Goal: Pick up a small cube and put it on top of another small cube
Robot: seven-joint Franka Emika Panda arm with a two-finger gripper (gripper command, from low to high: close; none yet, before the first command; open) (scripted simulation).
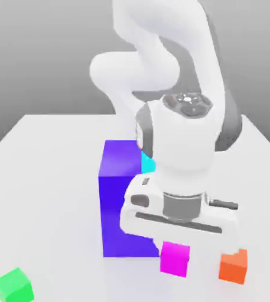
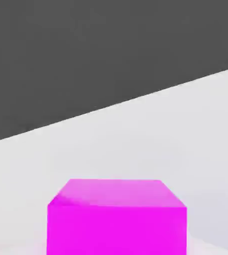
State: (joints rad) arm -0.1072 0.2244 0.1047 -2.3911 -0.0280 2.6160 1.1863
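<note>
The small cube (image 1: pixel 175 258) is plain magenta-pink and is held up above the table near the front, just to the exterior view's right of the big blue-purple block (image 1: pixel 120 200). My gripper (image 1: pixel 175 249) hangs straight down over it from the white hand (image 1: pixel 178 219), shut on the small cube, whose top reaches the hand's underside. In the hand view the small cube (image 2: pixel 116 219) sits very close, with white table behind it.
An orange cube (image 1: pixel 234 267) lies just to the exterior view's right of the magenta one. A green cube (image 1: pixel 14 285) is at the front left corner. A cyan cube (image 1: pixel 147 163) sits on top of the block. The white table (image 1: pixel 48 177) ends at a dark backdrop.
</note>
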